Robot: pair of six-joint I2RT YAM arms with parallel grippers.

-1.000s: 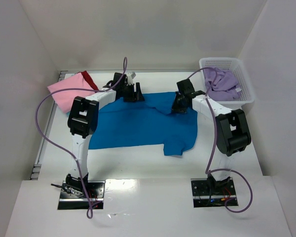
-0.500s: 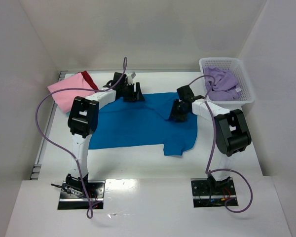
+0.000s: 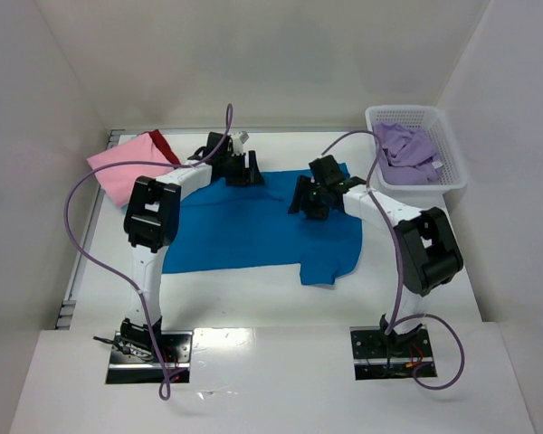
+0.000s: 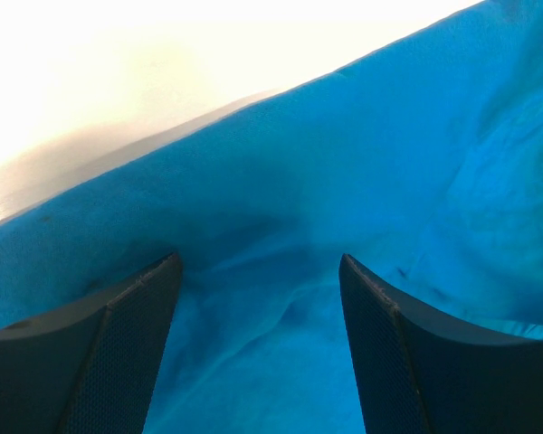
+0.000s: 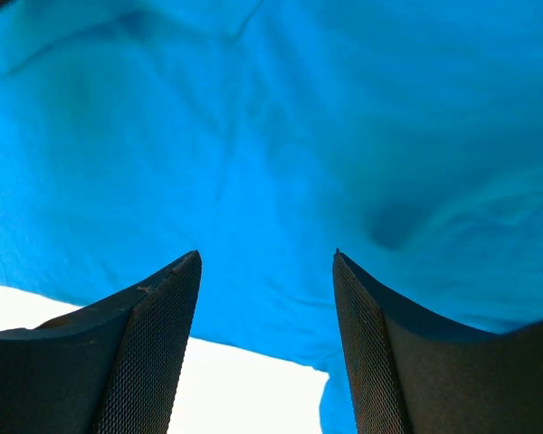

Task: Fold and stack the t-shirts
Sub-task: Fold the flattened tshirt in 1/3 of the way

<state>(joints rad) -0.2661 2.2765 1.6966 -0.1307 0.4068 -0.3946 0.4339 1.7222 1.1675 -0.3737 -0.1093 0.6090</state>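
Note:
A bright blue t-shirt (image 3: pixel 253 231) lies spread across the middle of the table. My left gripper (image 3: pixel 244 169) rests at its far edge, jaws open. In the left wrist view blue cloth (image 4: pixel 281 208) fills the space under my left gripper (image 4: pixel 261 262), unpinched. My right gripper (image 3: pixel 309 197) hovers over the shirt's far right part, also open. Below my right gripper (image 5: pixel 267 255) I see flat blue cloth (image 5: pixel 281 136) and bare white table (image 5: pixel 244 389). A pink t-shirt (image 3: pixel 118 170) with a red one (image 3: pixel 164 146) lies at the far left. A lavender t-shirt (image 3: pixel 405 149) sits in the basket.
The white mesh basket (image 3: pixel 454 172) stands at the far right corner against the wall. White walls enclose the table on three sides. Purple cables loop from both arms. A metal rail (image 3: pixel 72 280) runs along the table's left edge.
My right gripper has opened, let go of the blue shirt's far right part and swung left over the shirt. The left arm has not moved.

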